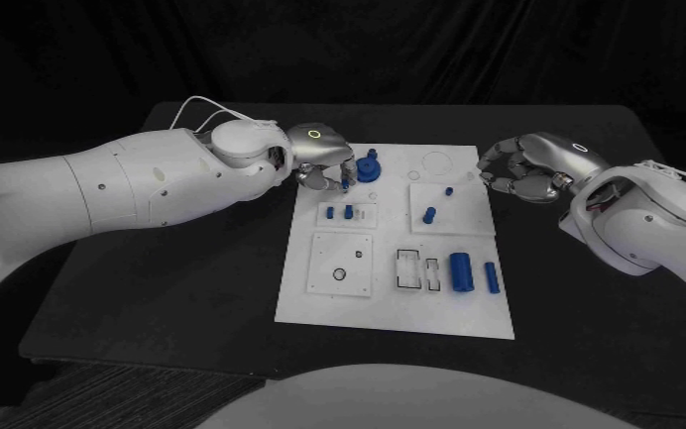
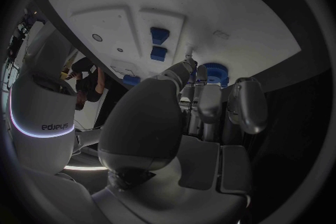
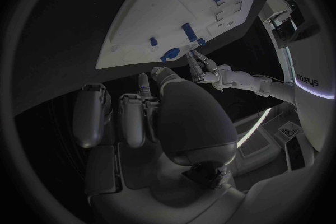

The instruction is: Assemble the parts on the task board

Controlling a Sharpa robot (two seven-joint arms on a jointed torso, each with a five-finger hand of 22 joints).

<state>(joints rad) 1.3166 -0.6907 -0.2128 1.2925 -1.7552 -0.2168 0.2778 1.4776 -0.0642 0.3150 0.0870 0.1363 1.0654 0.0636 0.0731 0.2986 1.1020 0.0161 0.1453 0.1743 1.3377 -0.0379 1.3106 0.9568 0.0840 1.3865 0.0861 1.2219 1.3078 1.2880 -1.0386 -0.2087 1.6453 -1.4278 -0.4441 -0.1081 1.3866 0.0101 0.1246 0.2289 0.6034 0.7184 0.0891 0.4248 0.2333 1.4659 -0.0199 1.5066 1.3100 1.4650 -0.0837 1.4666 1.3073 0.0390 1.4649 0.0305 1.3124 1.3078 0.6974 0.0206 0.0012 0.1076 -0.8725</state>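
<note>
At the board's far left corner the left hand worked fingers-down beside the flat-lying blue gear, a small blue part in its fingertips, likely placing it; right hand hovered curled, empty, off the board's right edge; next, pegs need slotting.

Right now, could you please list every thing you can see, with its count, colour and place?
table: one, black, under everything.
task board: one, white, middle of the table.
gear-like part: one, blue, far left of the board, by the left hand's fingers.
small parts: two, blue, left side, mid board.
small pegs: two, blue, far right plate.
cylinders: two, blue, near right, the thinner one rightmost.
left hand: one, silver, at the gear-like part.
right hand: one, silver, fingers curled, beside the board's far right edge.
</note>
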